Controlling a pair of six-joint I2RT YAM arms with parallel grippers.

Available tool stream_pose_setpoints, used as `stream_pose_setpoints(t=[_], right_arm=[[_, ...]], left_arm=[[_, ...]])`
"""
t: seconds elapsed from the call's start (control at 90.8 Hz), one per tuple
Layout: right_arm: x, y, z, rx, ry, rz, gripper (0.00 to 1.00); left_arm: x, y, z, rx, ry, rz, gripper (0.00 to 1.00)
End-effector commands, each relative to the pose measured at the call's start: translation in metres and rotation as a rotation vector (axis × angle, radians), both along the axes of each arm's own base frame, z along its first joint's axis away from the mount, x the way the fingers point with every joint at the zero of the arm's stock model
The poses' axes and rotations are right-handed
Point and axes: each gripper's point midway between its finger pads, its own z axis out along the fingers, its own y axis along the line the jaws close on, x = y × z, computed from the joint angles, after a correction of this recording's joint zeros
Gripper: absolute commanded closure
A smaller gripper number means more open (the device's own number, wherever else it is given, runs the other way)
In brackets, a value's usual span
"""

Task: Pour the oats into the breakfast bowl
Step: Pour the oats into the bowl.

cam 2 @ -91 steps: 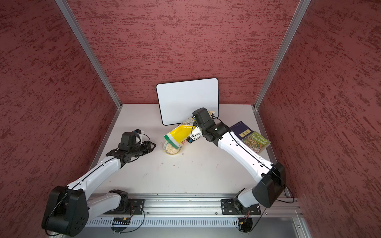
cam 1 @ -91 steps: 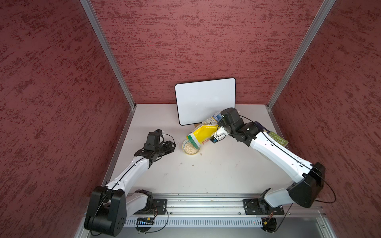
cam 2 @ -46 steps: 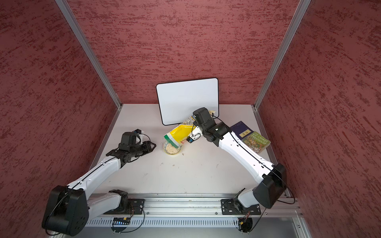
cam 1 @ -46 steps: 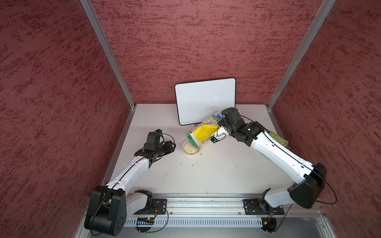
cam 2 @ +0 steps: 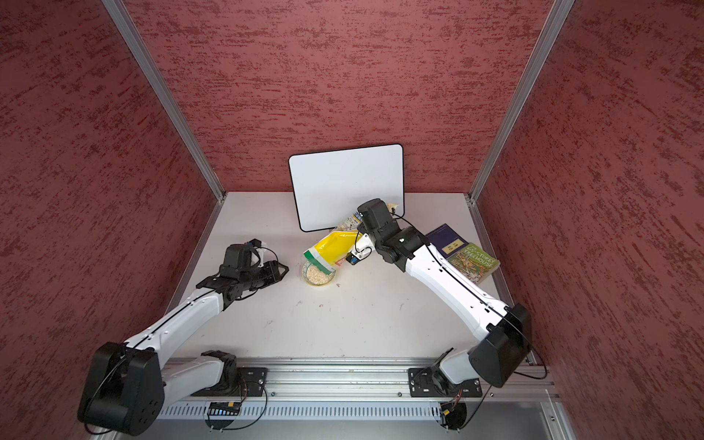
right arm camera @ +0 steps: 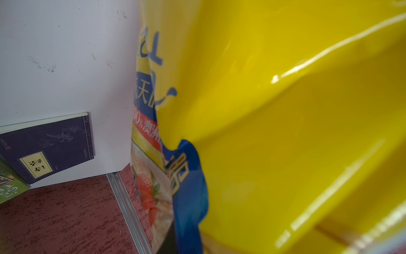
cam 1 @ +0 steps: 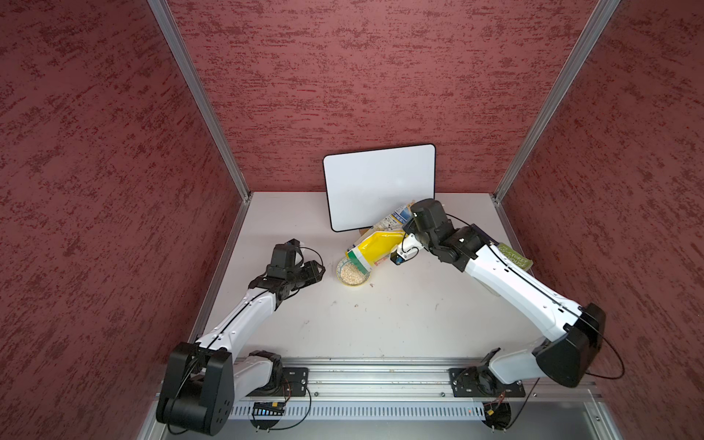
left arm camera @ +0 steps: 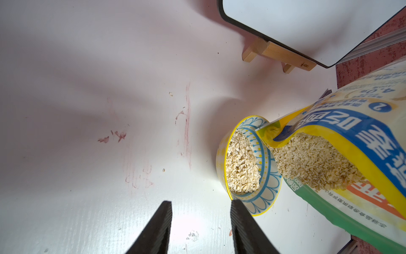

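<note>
The yellow oats pouch [cam 1: 375, 247] [cam 2: 335, 247] hangs tilted, its green-and-white mouth down over the breakfast bowl [cam 1: 338, 271] [cam 2: 304, 272]. My right gripper [cam 1: 400, 245] is shut on the pouch's upper body; the yellow film [right arm camera: 285, 132] hides its fingers in the right wrist view. In the left wrist view pale oats [left arm camera: 241, 162] fill the bowl [left arm camera: 269, 193], and more oats [left arm camera: 312, 162] sit in the pouch's open mouth just above the blue rim. My left gripper [cam 1: 318, 270] [left arm camera: 200, 204] stands open and empty, low over the table to the left of the bowl.
A whiteboard [cam 1: 381, 186] on a wooden stand [left arm camera: 274, 52] leans at the back, just behind the pouch. A dark blue book [cam 2: 445, 238] and a green book [cam 2: 472, 263] lie at the right edge. A few stray flakes [cam 1: 371, 285] lie beside the bowl.
</note>
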Motion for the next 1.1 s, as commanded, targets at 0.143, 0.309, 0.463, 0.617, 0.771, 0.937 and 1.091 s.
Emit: stream_pose_setpoints(t=[0.143, 0.309, 0.463, 0.617, 0.771, 0.937, 1.091], right_arm=[[0.013, -0.008, 0.081, 0.149, -0.255, -0.056, 1.0], [0.014, -0.007, 0.071, 0.132, -0.234, -0.061, 1.0], [0.017, -0.005, 0.066, 0.136, -0.222, -0.065, 1.0], [0.021, -0.003, 0.075, 0.158, -0.229, -0.07, 1.0], [0.017, 0.001, 0.08, 0.241, -0.193, -0.082, 1.0], [0.01, -0.007, 0.069, 0.291, -0.112, -0.118, 1.0], [0.004, -0.011, 0.063, 0.331, -0.081, -0.122, 1.0]], left_arm=[[0.005, -0.001, 0.004, -0.004, -0.026, -0.008, 0.52], [0.004, -0.002, 0.001, -0.015, -0.024, -0.007, 0.52], [0.003, -0.003, 0.001, -0.017, -0.025, -0.01, 0.52], [0.003, -0.002, 0.003, -0.011, -0.027, -0.008, 0.52], [0.004, -0.002, 0.005, -0.015, -0.031, -0.008, 0.52], [0.003, -0.001, 0.011, -0.009, -0.04, -0.006, 0.52], [0.002, 0.001, 0.017, 0.005, -0.047, -0.004, 0.52]])
